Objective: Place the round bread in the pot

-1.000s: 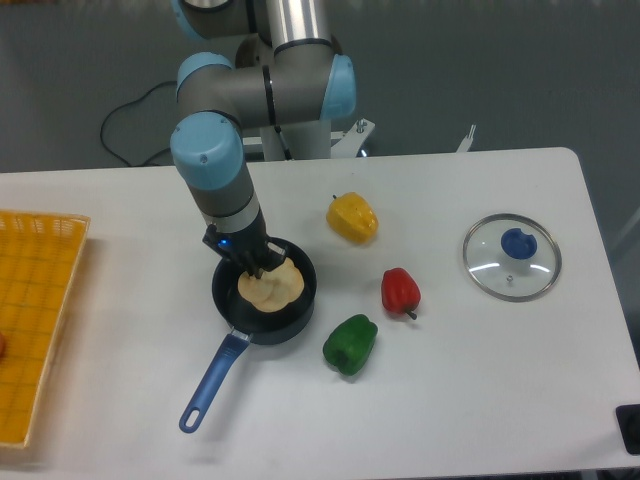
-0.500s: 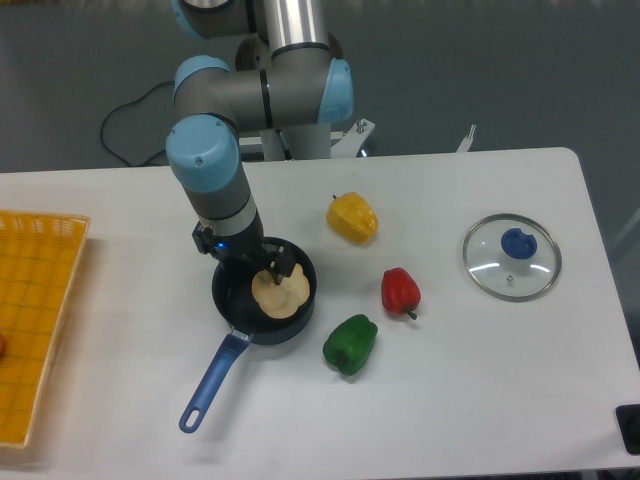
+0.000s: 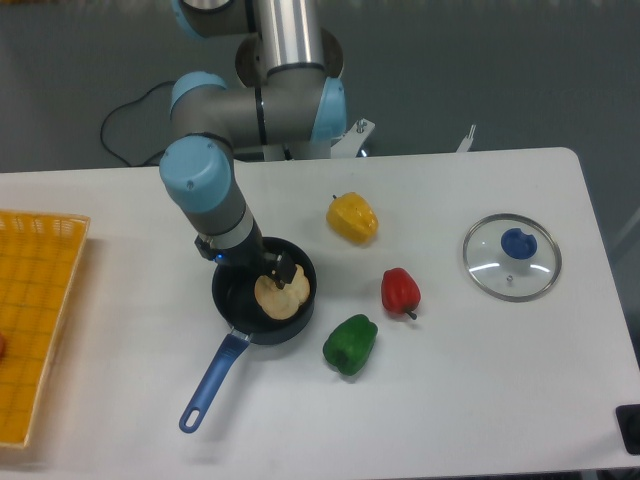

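Observation:
The round bread [image 3: 281, 296], pale tan and lumpy, lies flat inside the pot [image 3: 228, 292], toward its right side. The pot is a dark round saucepan left of the table's middle, with its long blue handle [image 3: 208, 385] pointing to the front left. My gripper [image 3: 266, 264] hangs over the pot's back rim, just above and behind the bread. Its jaws are apart. One dark finger [image 3: 286, 268] shows close to the bread's back edge; the other is mostly hidden under the wrist. Nothing is between the jaws.
A yellow bell pepper [image 3: 353, 218] lies behind and right of the pot, a red pepper [image 3: 400, 290] to its right, and a green pepper [image 3: 350, 343] at its front right. A glass lid with a blue knob [image 3: 511, 256] lies far right. A yellow basket [image 3: 35, 310] stands at the left edge.
The gripper has let go of the bread and hardly moved. The bread has settled in the right side of the pot.

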{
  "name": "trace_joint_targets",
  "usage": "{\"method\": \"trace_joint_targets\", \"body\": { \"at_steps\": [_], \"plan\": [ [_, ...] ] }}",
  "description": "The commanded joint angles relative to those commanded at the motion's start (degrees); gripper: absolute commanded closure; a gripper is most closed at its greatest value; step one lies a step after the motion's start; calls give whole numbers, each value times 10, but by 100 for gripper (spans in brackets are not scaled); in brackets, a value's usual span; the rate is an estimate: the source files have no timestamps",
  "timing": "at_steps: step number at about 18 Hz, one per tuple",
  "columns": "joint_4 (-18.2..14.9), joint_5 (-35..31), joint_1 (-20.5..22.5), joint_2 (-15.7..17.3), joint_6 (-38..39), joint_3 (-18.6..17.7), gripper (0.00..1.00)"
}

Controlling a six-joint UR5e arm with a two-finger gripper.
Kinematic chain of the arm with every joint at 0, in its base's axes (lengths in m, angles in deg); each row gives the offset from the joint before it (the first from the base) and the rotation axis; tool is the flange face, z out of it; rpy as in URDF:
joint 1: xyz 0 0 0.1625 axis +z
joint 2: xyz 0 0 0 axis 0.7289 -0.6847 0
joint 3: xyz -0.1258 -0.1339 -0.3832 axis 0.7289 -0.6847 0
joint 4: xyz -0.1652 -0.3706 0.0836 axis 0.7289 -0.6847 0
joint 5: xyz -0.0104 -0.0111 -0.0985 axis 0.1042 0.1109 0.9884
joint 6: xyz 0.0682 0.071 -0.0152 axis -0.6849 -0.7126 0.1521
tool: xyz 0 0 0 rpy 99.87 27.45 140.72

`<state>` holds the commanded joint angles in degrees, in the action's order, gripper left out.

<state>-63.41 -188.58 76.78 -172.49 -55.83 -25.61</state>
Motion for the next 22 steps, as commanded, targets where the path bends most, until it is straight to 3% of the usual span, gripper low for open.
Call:
{"method": "trace_joint_targets", "body": {
  "at_steps": [5, 11, 22],
  "plan": [
    [1, 1, 6, 1, -3, 5, 0],
    [1, 0, 54, -2, -28, 33, 0],
    [2, 4, 83, 2, -41, 36, 0]
  ]
}}
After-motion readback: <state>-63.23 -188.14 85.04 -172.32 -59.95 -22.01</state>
